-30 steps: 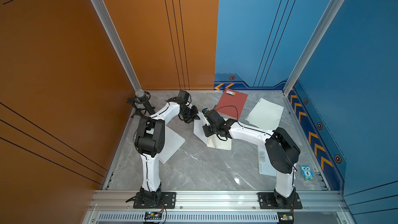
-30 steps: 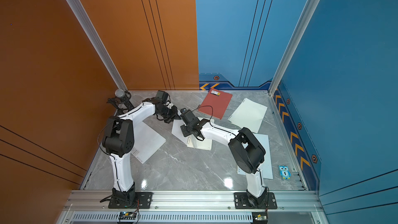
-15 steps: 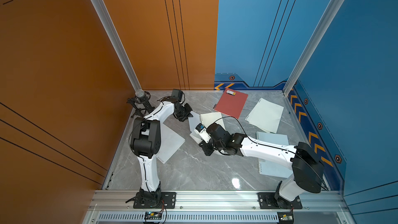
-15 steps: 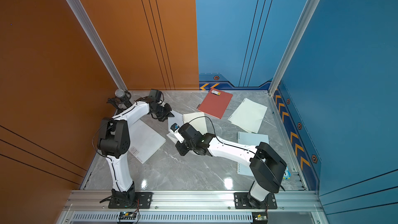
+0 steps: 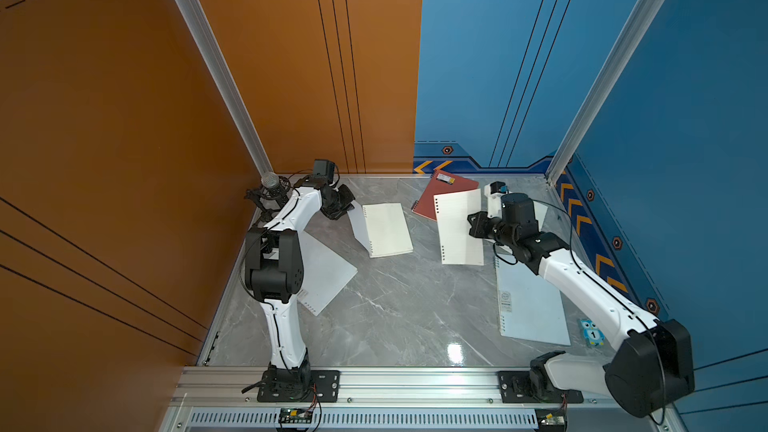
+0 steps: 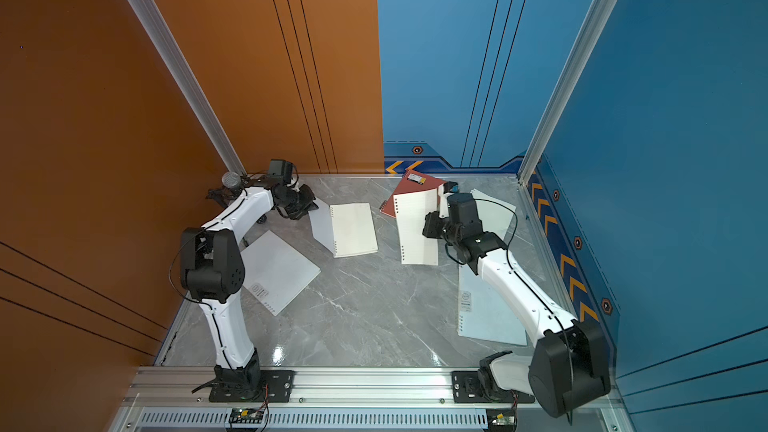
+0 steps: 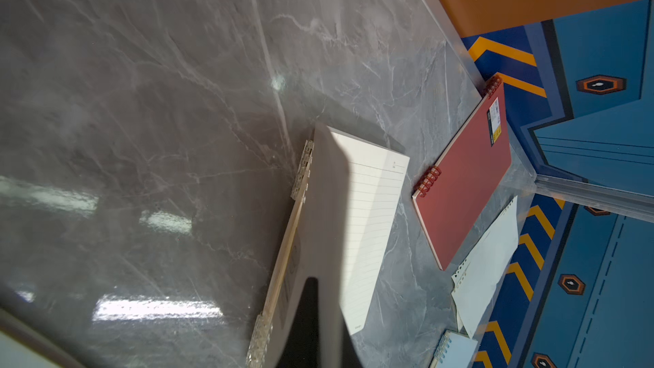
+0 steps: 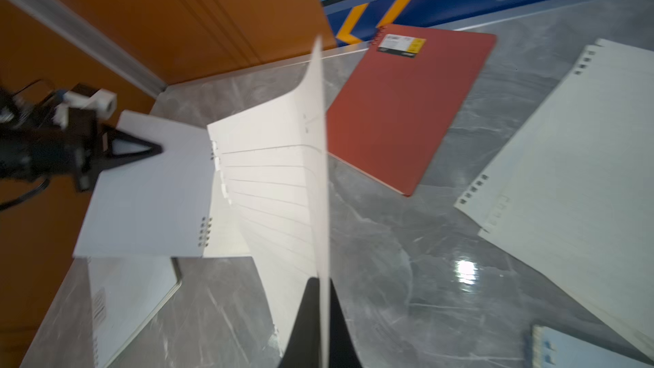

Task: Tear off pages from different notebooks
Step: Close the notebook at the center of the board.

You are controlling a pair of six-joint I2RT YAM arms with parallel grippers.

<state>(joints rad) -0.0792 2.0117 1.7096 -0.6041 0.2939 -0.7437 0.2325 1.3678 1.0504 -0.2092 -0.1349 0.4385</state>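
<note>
— One loose page (image 5: 459, 226) matters most: cream, lined, with punched holes down one side. It hangs over the surface near the far edge, just beside the red notebook (image 5: 432, 197). The right tool (image 5: 473, 224) has its jaws closed on the page's plain side.
— How will it handle?
— Light and floppy, I'd judge; in the right wrist view it bows away from the grip. It would likely crease, or rip at the holes, so take the plain margin, not the punched edge.
— And the left tool (image 5: 348, 206)?
— Closed on the lifted cover of the small open notebook (image 5: 386, 228), toward the far left corner. That book looks stiffer along its binding, so steadying it there should help a pull.
— Anything legible?
— Little. The red notebook has a black-and-yellow label, its text too small to read. The large notebook (image 5: 324, 272) by the left edge and the bluish one (image 5: 530, 305) by the right edge carry grey labels, also unreadable. An owl card (image 5: 592, 332) near the right edge shows "1". A second page (image 8: 573, 178) lies flat near the far right corner.
</note>
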